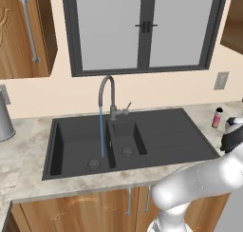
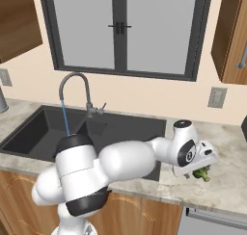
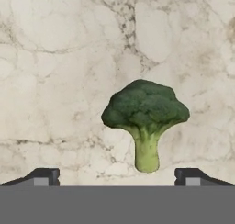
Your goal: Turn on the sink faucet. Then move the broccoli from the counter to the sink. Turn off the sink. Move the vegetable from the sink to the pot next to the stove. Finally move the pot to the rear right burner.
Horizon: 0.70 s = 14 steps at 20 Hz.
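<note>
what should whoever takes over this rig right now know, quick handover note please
Pincer: open, holding nothing, hovering over the broccoli.
Broccoli: lying on the counter, right of the sink, apart from the fingertips.
Sink faucet: on, water running into the large basin.
Done: faucet turned on.
Left: grasp broccoli, put it in the sink, shut off water, move it to the pot, pot to the rear right burner.

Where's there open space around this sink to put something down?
The ribbed drainboard right of the small basin is bare. The counter between the steel canister and the sink is free too. Right of the sink it is crowded: the open gripper hangs over the broccoli, and a small bottle stands nearby. Water runs from the faucet into the large basin.
</note>
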Tool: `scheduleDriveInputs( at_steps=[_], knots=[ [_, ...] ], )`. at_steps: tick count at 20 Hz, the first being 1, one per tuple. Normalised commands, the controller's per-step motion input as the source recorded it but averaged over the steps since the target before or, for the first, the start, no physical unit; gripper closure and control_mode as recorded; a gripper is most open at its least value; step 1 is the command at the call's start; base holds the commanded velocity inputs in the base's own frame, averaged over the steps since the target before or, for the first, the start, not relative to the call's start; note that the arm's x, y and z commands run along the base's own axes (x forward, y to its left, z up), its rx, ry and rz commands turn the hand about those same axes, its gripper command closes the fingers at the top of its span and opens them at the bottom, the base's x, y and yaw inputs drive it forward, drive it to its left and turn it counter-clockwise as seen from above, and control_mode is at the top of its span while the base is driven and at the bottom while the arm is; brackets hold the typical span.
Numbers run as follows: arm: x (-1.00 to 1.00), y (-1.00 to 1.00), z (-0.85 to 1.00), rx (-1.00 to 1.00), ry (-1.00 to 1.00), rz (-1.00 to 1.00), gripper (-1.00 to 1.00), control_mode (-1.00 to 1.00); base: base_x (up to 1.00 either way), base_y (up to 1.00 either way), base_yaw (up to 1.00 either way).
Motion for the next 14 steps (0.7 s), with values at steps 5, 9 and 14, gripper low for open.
scheduleDriveInputs(
  at_steps=[5, 9, 14],
  knots=[
    [0.18, -0.13, -0.07, 0.04, 0.00, 0.07, -1.00, -1.00, 0.00, 0.00, 0.00],
    [0.10, -0.16, -0.03, 0.04, 0.00, 0.05, -1.00, -1.00, 0.00, 0.00, 0.00],
    [0.07, -0.15, -0.12, 0.03, 0.04, 0.04, -1.00, -1.00, 0.00, 0.00, 0.00]
  ],
)
